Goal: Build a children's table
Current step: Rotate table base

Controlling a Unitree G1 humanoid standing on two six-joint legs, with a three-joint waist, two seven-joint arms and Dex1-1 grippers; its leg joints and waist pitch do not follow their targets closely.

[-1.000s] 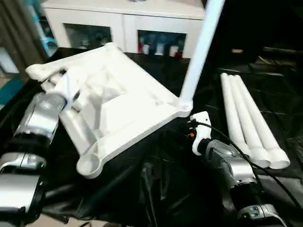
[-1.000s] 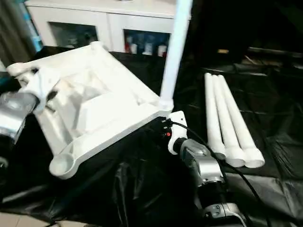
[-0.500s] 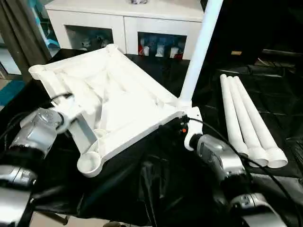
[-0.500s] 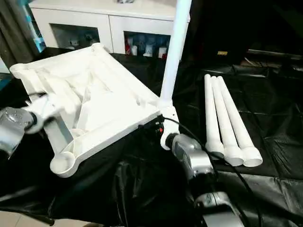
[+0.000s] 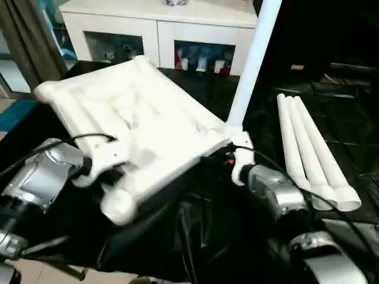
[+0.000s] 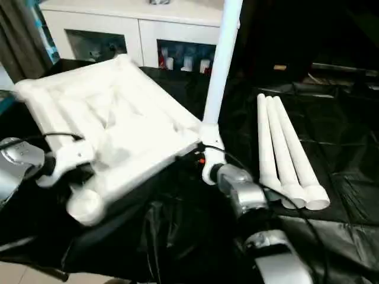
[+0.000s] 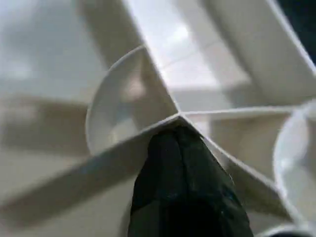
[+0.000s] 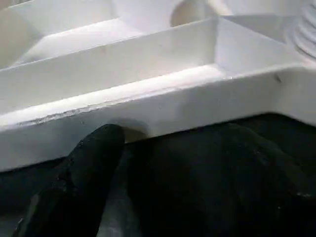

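Observation:
The white tabletop (image 5: 148,127) lies underside up and tilted on black cloth. One white leg (image 5: 251,65) stands upright in its near right corner socket (image 5: 233,135). Three loose legs (image 5: 311,157) lie side by side to the right. My left gripper (image 7: 175,143) is shut, its tips against a rib junction in the underside, near the near left corner socket (image 5: 115,207). I cannot tell whether it pinches the rib. My right gripper (image 8: 148,163) is open at the tabletop's side edge (image 8: 148,106), close to the fitted leg, with nothing between its fingers (image 8: 89,168).
A white glass-door cabinet (image 5: 160,26) stands behind the work surface. Crumpled black cloth (image 5: 195,236) covers the surface and hangs over its front. A dark curtain (image 5: 26,41) hangs at far left. A black cable (image 5: 296,183) runs along my right forearm.
My left gripper has slid from the far left part of the underside toward the near left corner and closed. The right gripper is still at the edge by the fitted leg.

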